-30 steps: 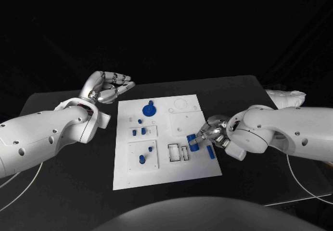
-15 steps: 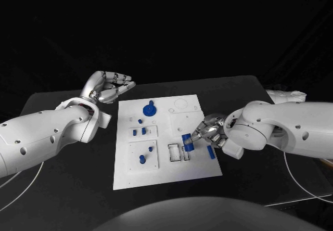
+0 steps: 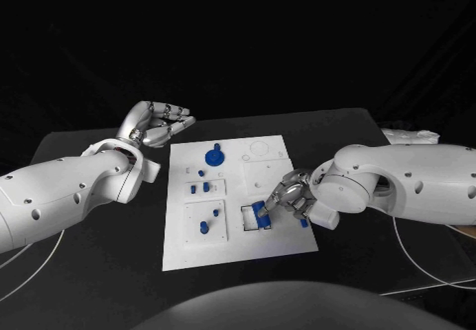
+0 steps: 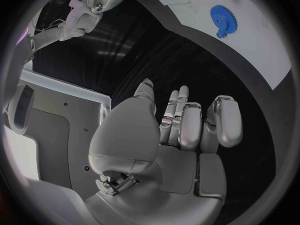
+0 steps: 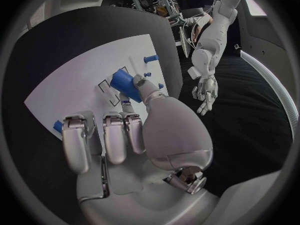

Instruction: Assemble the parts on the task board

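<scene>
Your right hand (image 3: 289, 197) pinched a small blue cylinder over the slotted recesses near the right edge of the white task board (image 3: 238, 237). Its wrist view showed the thumb on that cylinder. Your left hand (image 3: 157, 124) hung beyond the board's far-left corner, above the black desk (image 3: 89, 254), fingers curled on nothing. The left wrist view showed a blue toothed gear (image 4: 221, 18) on the board.

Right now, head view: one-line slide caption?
Right hand holds a blue cylinder over the task board; left hand idles off-board.
</scene>
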